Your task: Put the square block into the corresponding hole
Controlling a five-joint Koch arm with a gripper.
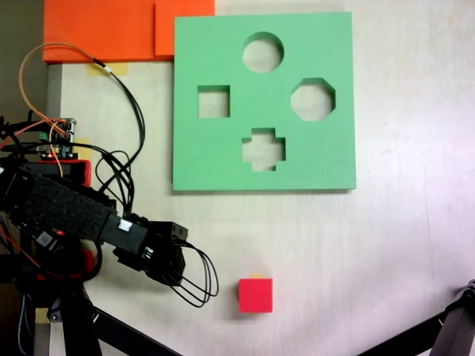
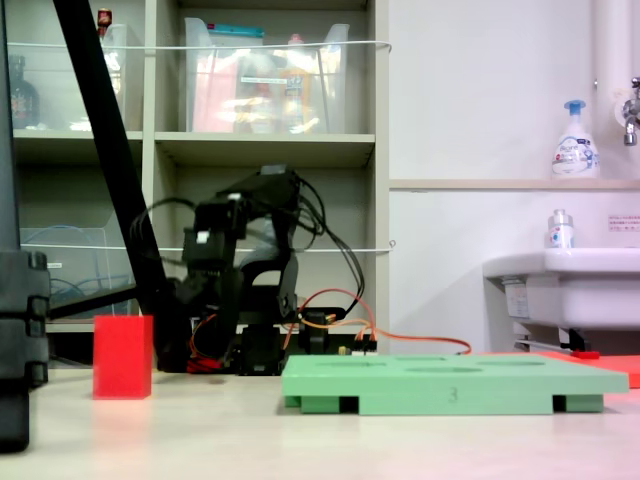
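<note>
On the desk [image 1: 386, 245], we record:
Block: small red plain cube [image 1: 255, 295], well apart from green foam board [image 1: 223, 159].
Hole: square cut-out [image 1: 213, 101], unfilled.
Claw [image 1: 180, 282]: partly open.

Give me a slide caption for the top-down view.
Red cube sits below the green shape board, its square hole empty, arm at left.

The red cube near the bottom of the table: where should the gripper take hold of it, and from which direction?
Probably from above, closing on two opposite side faces of the red cube. It sits flat and upright on the table with open space all around, its edges roughly square to the green board. The faces are plain and parallel, so either pair would likely do. The gripper is apart from it, to its left in the top-down fixed view.
</note>
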